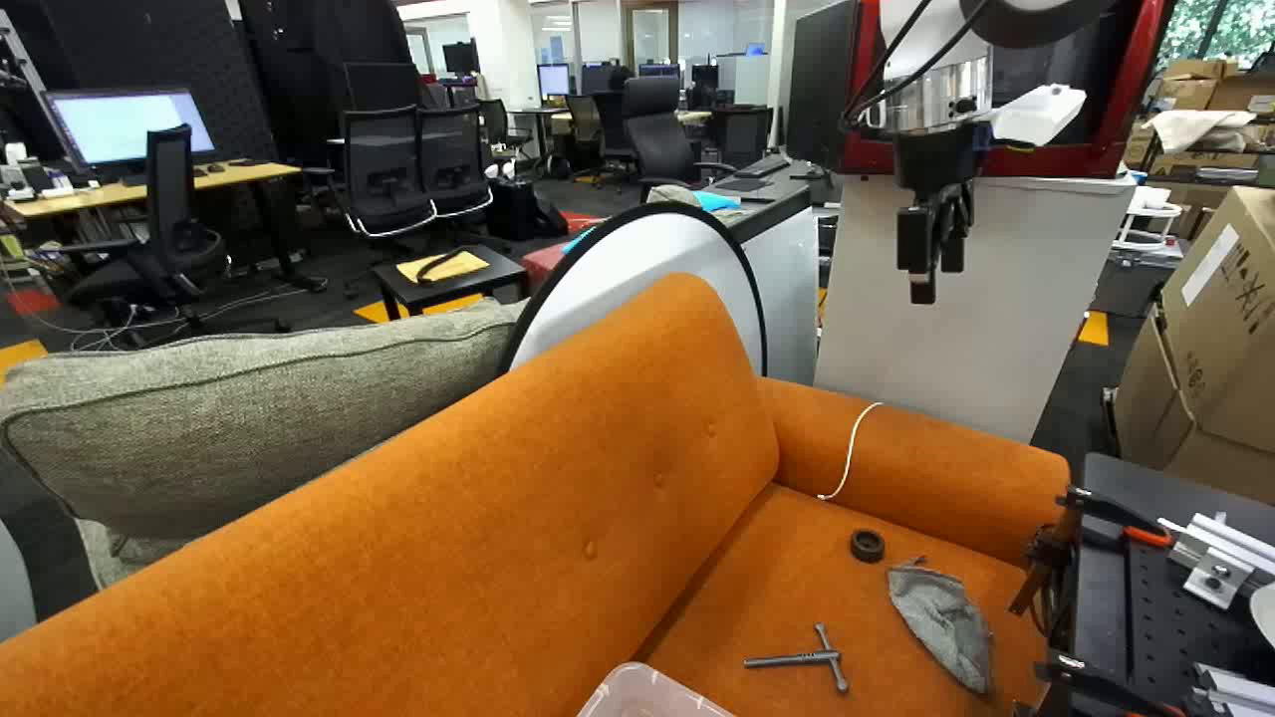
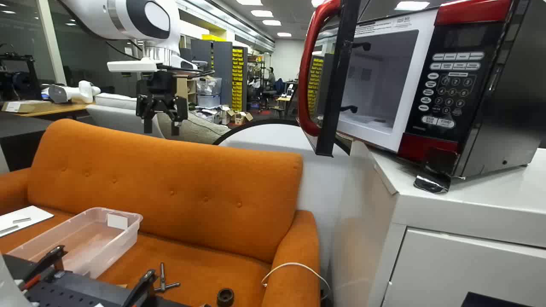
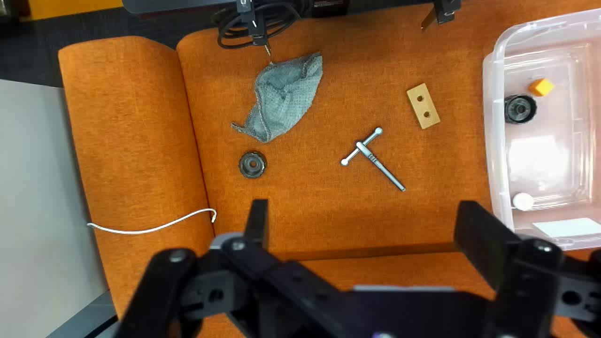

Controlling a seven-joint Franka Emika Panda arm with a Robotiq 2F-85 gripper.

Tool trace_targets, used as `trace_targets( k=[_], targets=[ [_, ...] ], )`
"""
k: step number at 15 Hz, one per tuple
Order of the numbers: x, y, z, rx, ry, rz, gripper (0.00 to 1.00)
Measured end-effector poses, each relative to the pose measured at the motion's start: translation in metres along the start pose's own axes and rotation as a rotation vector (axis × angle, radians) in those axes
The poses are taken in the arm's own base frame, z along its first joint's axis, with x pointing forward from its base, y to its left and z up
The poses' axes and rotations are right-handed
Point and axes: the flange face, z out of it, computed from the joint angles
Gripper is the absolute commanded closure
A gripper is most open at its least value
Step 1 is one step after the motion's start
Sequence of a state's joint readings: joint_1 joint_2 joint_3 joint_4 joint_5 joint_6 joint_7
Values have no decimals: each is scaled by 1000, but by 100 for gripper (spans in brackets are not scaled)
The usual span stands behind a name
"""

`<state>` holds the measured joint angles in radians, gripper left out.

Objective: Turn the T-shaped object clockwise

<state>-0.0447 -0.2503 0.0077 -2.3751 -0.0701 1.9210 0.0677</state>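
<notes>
The T-shaped object, a thin grey metal tool, lies flat on the orange sofa seat. It shows in both exterior views, with its lower end near a black clamp in one of them. In the wrist view the T-shaped object has its crossbar at the upper left and its stem pointing down to the right. My gripper is open and empty, fingers wide apart. In both exterior views the gripper hangs high above the sofa, well away from the object.
On the seat lie a grey cloth, a dark round item and a tan block with two holes. A clear bin stands at right. The sofa backrest and armrest border the seat. A microwave has its door open.
</notes>
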Motion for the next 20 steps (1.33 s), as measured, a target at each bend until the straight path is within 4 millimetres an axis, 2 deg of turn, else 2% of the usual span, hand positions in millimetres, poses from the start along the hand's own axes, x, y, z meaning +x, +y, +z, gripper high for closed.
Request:
trace_targets(
  k=[7, 11, 14, 18, 20],
  targets=[
    [0, 2, 0, -1, 1, 2, 0],
    [12, -3, -1, -97, 69, -93, 0],
    [29, -24, 21, -144, 88, -182, 0],
    [51, -51, 69, -140, 71, -247, 0],
    [58, -57, 88, -137, 51, -262, 0]
  ],
)
